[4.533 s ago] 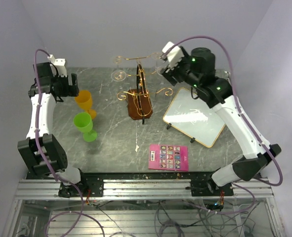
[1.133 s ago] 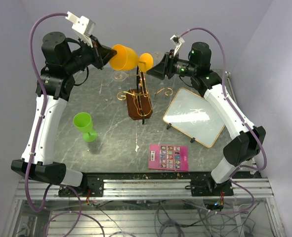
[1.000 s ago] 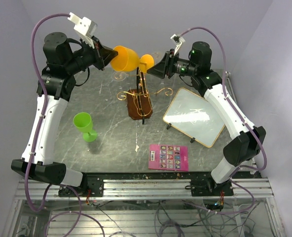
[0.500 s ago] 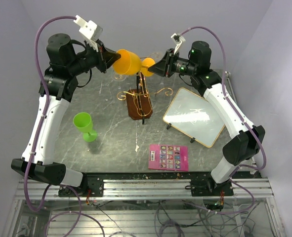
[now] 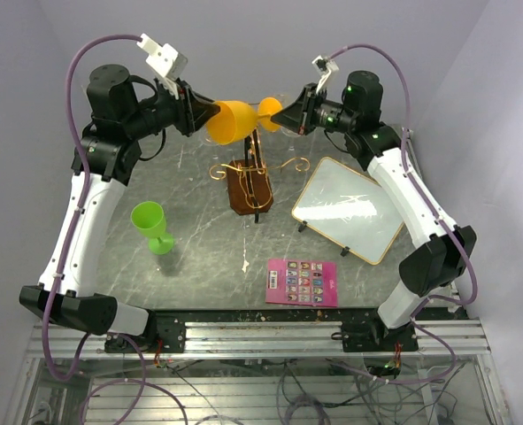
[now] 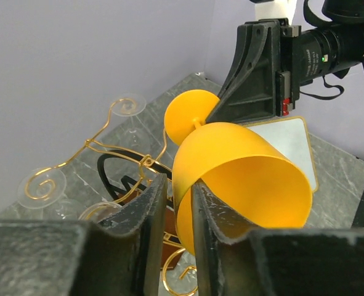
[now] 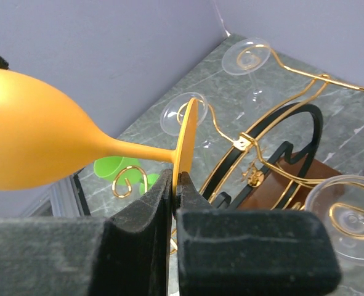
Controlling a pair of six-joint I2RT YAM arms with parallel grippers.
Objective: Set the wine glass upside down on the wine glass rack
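Observation:
An orange wine glass point(image 5: 230, 119) hangs level in the air above the wine glass rack point(image 5: 250, 181), a gold wire stand on a brown block. My right gripper point(image 5: 286, 115) is shut on the edge of the glass's round foot point(image 7: 188, 139), seen in the right wrist view between the jaws point(image 7: 174, 179). My left gripper point(image 5: 203, 113) is at the bowl's mouth. In the left wrist view its jaws point(image 6: 177, 185) stand a little apart astride the bowl's rim point(image 6: 231, 166), one finger inside, with a gap showing on the outer side.
A green wine glass point(image 5: 152, 226) stands upright on the table at the left. A white board point(image 5: 349, 210) lies at the right and a pink card point(image 5: 303, 282) near the front. Clear glasses point(image 7: 339, 209) hang on the rack's scroll arms point(image 6: 43, 185).
The right gripper has closed on the glass's foot. The left jaws, shut on the rim before, have parted. The glass has shifted slightly right and levelled.

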